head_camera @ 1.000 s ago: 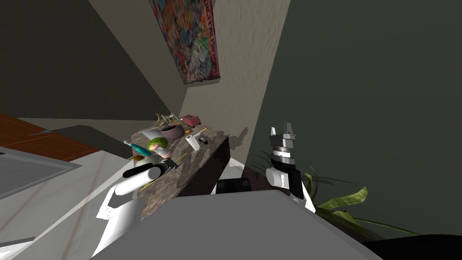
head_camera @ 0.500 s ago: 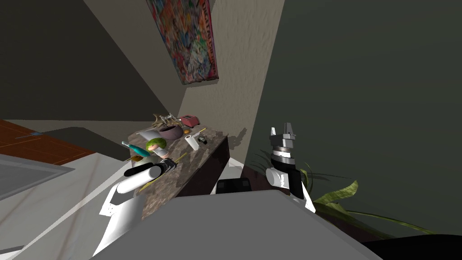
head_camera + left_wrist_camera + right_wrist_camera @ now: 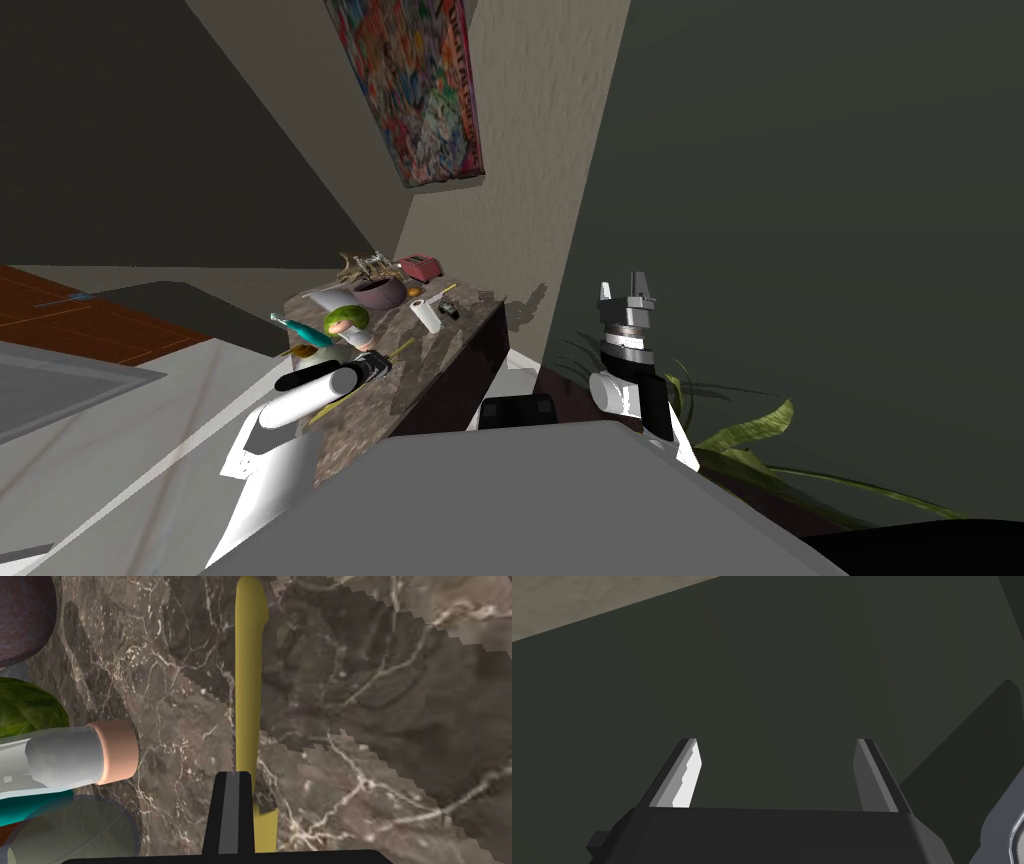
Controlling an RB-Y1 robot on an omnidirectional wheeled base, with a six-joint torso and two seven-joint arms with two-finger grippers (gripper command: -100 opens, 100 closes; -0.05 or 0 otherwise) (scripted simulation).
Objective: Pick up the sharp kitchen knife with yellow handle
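The knife juts straight ahead, lying beneath left claw

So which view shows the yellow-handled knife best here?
The left wrist view: the knife lies close up on the marbled counter, reaching away from the left gripper. The head view gives a thin yellow sliver beside that gripper. The right gripper, open, points elsewhere.

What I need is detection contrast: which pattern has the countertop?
The countertop is dark brown, marbled with pale veins; left wrist view shows it best.
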